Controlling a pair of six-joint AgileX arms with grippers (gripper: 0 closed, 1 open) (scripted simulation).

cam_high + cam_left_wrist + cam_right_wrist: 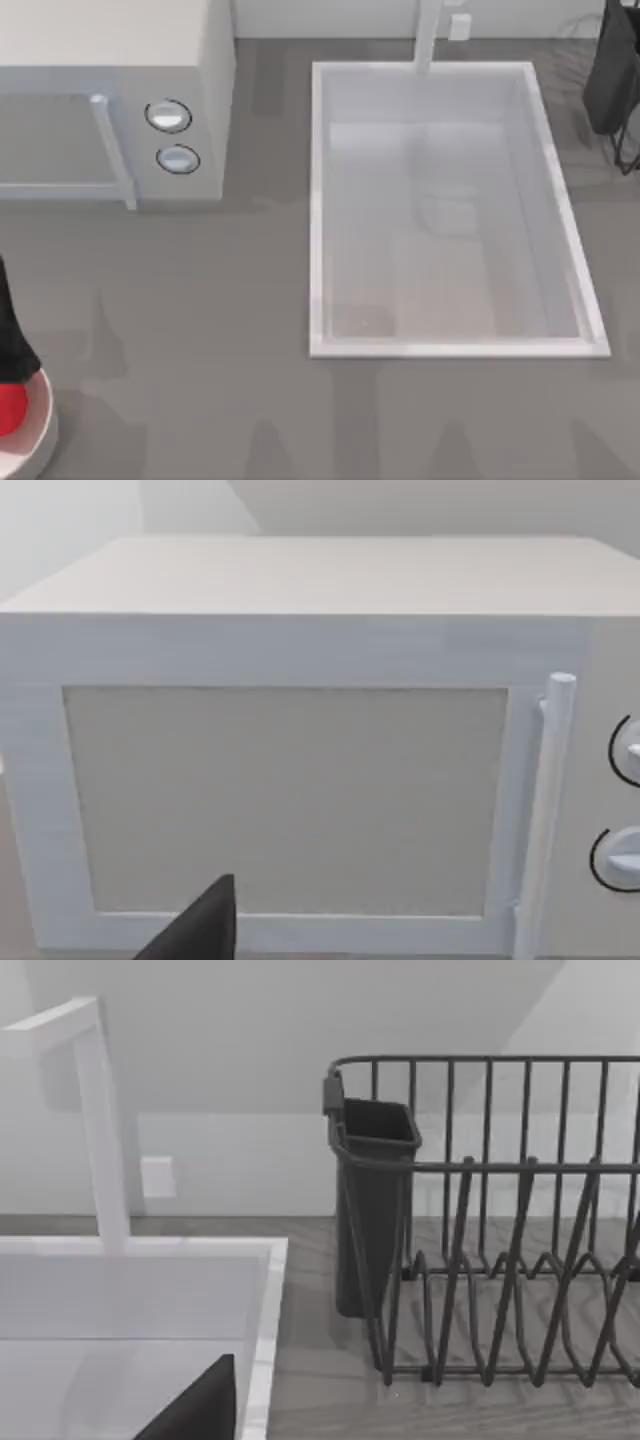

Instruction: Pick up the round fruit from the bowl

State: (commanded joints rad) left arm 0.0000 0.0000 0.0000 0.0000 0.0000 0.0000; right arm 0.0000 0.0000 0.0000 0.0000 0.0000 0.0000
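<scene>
Round fruit (10, 410) sits in the bowl (40, 425) at the near-left corner of the counter (200, 330), cut off by the frame edge. Left arm's dark body is directly over the bowl's far side, touching or overlapping the fruit in top view; left pincer state: cannot tell. Left wrist cam faces the microwave (300, 780) at far left. Sink (320, 200) centre-right. Right wrist cam sees the dish rack (500, 1260) beside the sink; right pincer state: cannot tell.

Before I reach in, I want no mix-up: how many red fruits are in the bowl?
1. The red fruit sits in the white bowl at the table's near left corner, partly under the left arm; more could be hidden beyond the edge.
</scene>
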